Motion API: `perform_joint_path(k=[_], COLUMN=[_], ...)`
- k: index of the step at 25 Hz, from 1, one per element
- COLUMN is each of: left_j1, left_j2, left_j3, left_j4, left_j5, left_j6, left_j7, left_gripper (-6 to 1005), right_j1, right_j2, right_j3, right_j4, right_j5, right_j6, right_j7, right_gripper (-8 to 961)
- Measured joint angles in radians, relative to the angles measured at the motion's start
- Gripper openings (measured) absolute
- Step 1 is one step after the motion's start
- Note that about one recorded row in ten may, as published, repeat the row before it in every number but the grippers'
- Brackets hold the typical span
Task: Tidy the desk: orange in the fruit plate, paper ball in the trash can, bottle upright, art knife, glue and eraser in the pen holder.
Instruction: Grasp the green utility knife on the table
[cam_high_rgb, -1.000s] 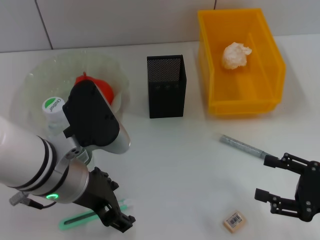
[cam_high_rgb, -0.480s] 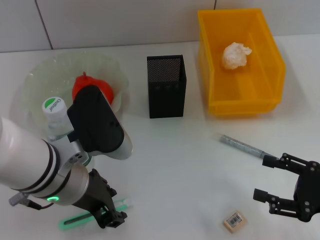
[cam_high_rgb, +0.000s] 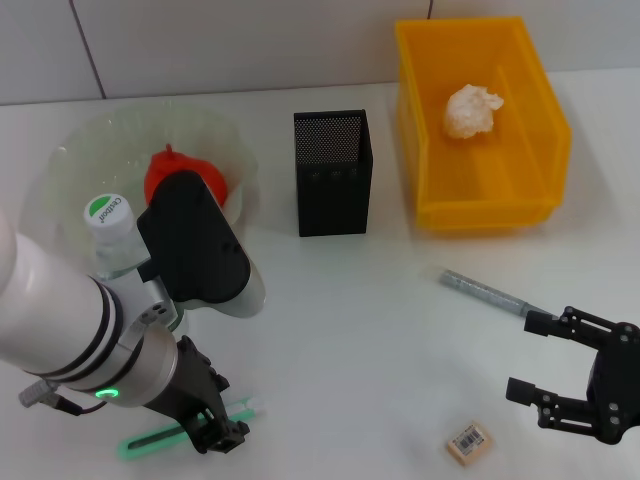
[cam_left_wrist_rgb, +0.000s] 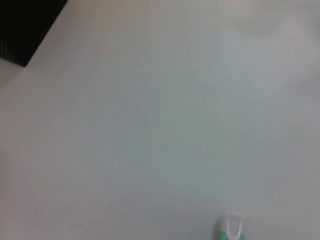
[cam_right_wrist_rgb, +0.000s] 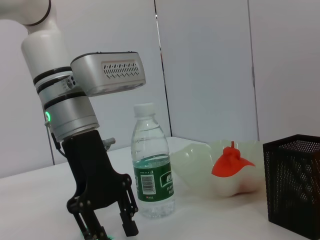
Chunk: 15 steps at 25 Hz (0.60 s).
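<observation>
My left gripper (cam_high_rgb: 218, 436) is open and low over the green art knife (cam_high_rgb: 178, 432) near the table's front left; in the right wrist view its fingers (cam_right_wrist_rgb: 128, 223) straddle the knife. The knife's white tip shows in the left wrist view (cam_left_wrist_rgb: 230, 227). The orange (cam_high_rgb: 170, 172) lies in the clear fruit plate (cam_high_rgb: 75, 160). The bottle (cam_high_rgb: 108, 232) stands upright. The paper ball (cam_high_rgb: 472, 110) is in the yellow trash bin (cam_high_rgb: 430, 180). The grey glue stick (cam_high_rgb: 484, 292) and the eraser (cam_high_rgb: 468, 443) lie near my open, empty right gripper (cam_high_rgb: 530, 355). The black pen holder (cam_high_rgb: 333, 172) stands mid-table.
The left arm's white body hides part of the plate and bottle. In the right wrist view the bottle (cam_right_wrist_rgb: 152, 175), plate (cam_right_wrist_rgb: 200, 165) and pen holder (cam_right_wrist_rgb: 295, 185) stand behind the left gripper (cam_right_wrist_rgb: 105, 227). A tiled wall runs along the back.
My left gripper has moved a little left and down onto the green art knife. The right arm and the other objects have not moved.
</observation>
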Motion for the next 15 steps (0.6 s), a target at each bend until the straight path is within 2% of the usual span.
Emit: perform_joint_path(k=[15], left_j1=[-0.015], left_j2=[0.0], left_j3=[0.006], left_j4=[-0.026], left_j5=[0.001], left_j6=[0.002], left_j7=[0.001], left_gripper=[497], right_j1=[-0.005], right_j2=[0.001], right_j3=[0.0], right_j4=[0.0], right_j5=[0.0], right_j6=[0.01], right_j7=[0.0], right_gripper=[796])
